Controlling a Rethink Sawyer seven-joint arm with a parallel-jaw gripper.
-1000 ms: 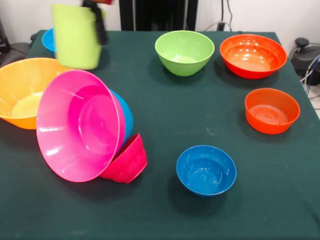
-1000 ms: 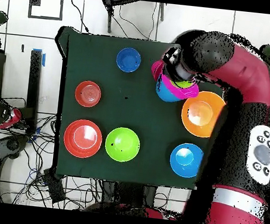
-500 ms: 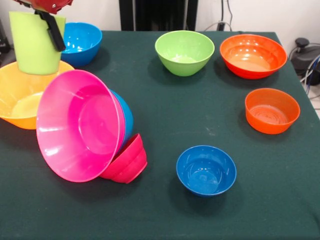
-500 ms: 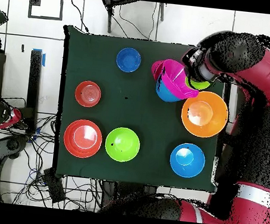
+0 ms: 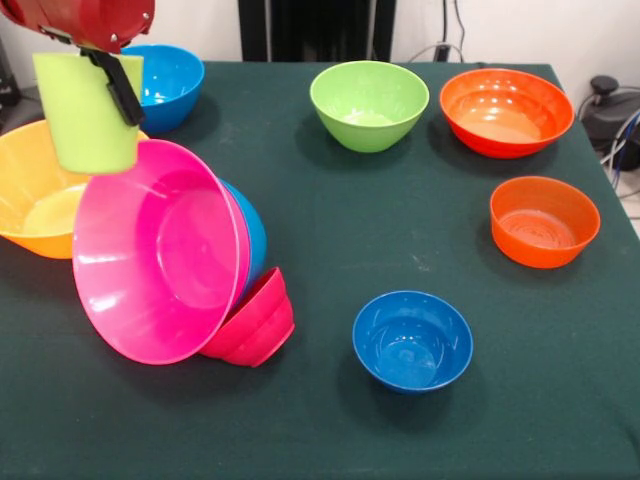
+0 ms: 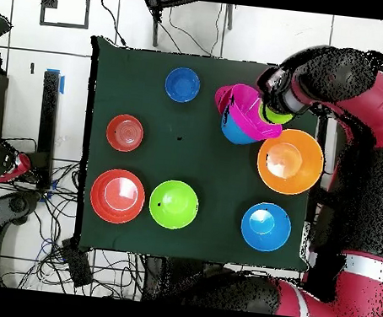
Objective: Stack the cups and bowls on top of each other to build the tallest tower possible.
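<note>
At the upper left of the front view, the gripper (image 5: 112, 75) pinched the rim of the lime cup (image 5: 90, 112), one black finger (image 5: 122, 85) lying down its outer wall, the cup hanging upright in the air above the rim of the tipped pink bowl (image 5: 150, 255) and the orange bowl (image 5: 35, 190). The pink bowl leaned on a blue bowl (image 5: 250, 232) and a crimson bowl (image 5: 255, 320), so no tower stood; judged from this, the cup wanted a level base, set down slowly and centred.
</note>
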